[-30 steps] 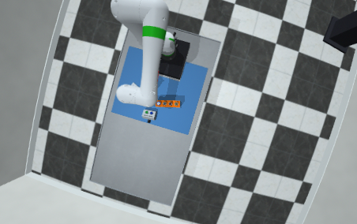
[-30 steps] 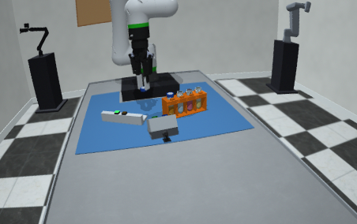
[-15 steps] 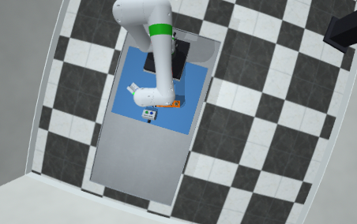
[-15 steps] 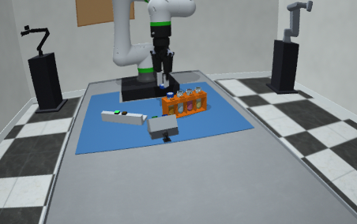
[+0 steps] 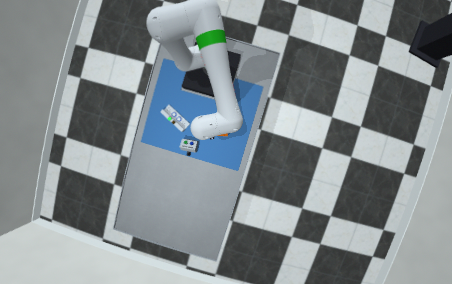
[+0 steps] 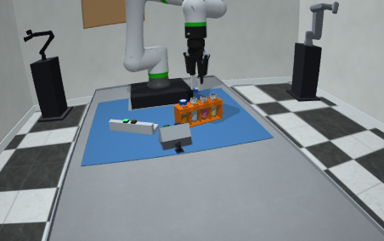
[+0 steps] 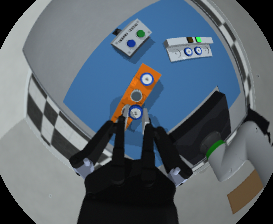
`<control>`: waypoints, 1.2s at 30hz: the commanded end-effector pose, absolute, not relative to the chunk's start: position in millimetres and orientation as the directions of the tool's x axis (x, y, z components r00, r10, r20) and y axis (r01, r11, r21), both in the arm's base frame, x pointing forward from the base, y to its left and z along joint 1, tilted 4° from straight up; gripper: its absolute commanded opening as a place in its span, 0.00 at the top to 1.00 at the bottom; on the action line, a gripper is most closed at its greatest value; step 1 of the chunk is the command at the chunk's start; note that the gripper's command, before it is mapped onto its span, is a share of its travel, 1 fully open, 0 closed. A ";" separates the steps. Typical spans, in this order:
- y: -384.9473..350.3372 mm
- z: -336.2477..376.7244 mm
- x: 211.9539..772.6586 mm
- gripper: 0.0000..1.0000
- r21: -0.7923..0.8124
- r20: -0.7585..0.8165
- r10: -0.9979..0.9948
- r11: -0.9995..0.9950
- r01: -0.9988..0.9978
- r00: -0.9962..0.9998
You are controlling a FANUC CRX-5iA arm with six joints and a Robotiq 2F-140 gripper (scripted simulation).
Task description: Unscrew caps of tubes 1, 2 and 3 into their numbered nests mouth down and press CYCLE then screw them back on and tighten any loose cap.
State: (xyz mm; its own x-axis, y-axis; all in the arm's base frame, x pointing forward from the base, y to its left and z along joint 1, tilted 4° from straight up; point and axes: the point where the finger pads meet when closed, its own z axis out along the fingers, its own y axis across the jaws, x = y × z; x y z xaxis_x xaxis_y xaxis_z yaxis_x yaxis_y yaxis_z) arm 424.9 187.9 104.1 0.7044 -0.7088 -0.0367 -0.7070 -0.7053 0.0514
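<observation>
The small blue-and-white screw cap (image 7: 135, 115) is sitting pinched between the fingertips of the black two-finger gripper (image 6: 196, 81), which is clamping it from both sides. It is hanging directly over the orange four-tube decapping station (image 6: 177, 114), a little above the tube mouths rather than seated on one. I cannot tell which tube it is lining up with, nor read the number on its dot. From where I am standing, the task looks well past halfway. Three tubes are standing open, and only the end tube with the blue cap (image 6: 183, 102) is closed. The green lamp (image 6: 126, 120) is glowing on the long white cap tray with its console (image 6: 141, 127), so the aspirate step seems finished. The wrist view is showing two more caps (image 7: 188, 50) lying in their nests, so this looks like the first cap going back. What is left, I judge, is threading this one down, returning the other two, releasing, and pressing the green key on the small grey desk (image 6: 174, 135).
</observation>
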 end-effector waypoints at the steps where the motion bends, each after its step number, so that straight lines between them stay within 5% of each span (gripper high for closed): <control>1: 217.9 104.3 419.1 1.00 0.052 -0.035 -0.710 -0.704 -0.708 0.704; 36: 265.0 79.4 407.1 1.00 0.052 -0.035 -0.710 -0.704 -0.708 0.704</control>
State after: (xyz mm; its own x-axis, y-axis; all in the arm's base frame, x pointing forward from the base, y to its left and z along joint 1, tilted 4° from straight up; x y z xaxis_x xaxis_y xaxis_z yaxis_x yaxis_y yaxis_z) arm 406.9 264.9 79.3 0.7036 -0.7097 -0.0349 -0.7079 -0.7044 0.0522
